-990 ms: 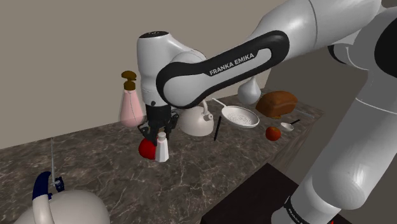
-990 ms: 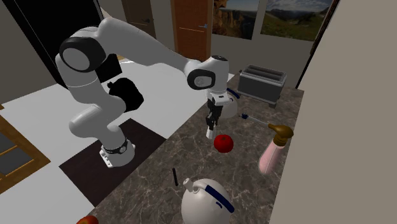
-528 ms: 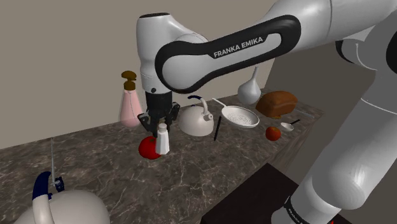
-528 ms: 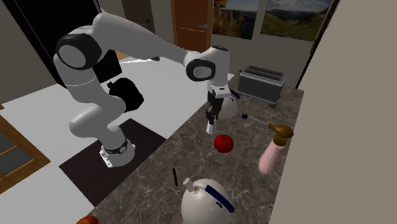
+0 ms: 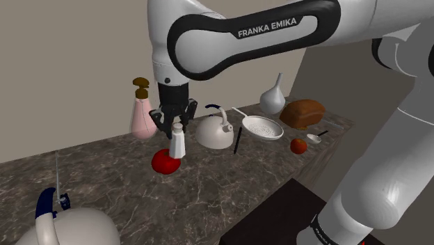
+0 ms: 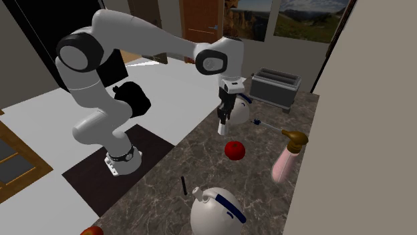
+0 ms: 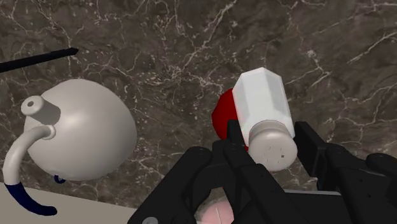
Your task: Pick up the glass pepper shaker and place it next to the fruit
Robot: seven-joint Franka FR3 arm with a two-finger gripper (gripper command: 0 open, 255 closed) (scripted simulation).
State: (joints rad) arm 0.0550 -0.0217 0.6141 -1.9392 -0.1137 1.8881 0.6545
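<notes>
The white pepper shaker [image 5: 178, 143] hangs above the dark marble counter [image 5: 209, 184], clasped near its cap by my black gripper [image 5: 174, 126], which is shut on it. Below and just behind it in the shoulder view lies the red fruit [image 5: 164, 161]. In the second exterior view the shaker [image 6: 221, 125] is lifted above the counter, with the red fruit [image 6: 234, 149] a little nearer the camera. From the wrist, the shaker [image 7: 264, 114] sits between the fingers [image 7: 233, 137] and partly covers the fruit [image 7: 228, 118] beneath.
A pink bottle [image 5: 143, 111] stands by the wall behind the gripper. A white kettle [image 5: 214, 130], a strainer [image 5: 262, 128], a vase [image 5: 272, 98], a brown loaf [image 5: 303, 113] and a small red fruit [image 5: 298, 145] lie toward the shoulder view's right. Another kettle [image 5: 59, 226] is lower left. A toaster [image 6: 274, 85] stands far off.
The gripper has risen with the shaker, lifting it off the counter to hang above the red fruit. The arm's forearm has swung higher.
</notes>
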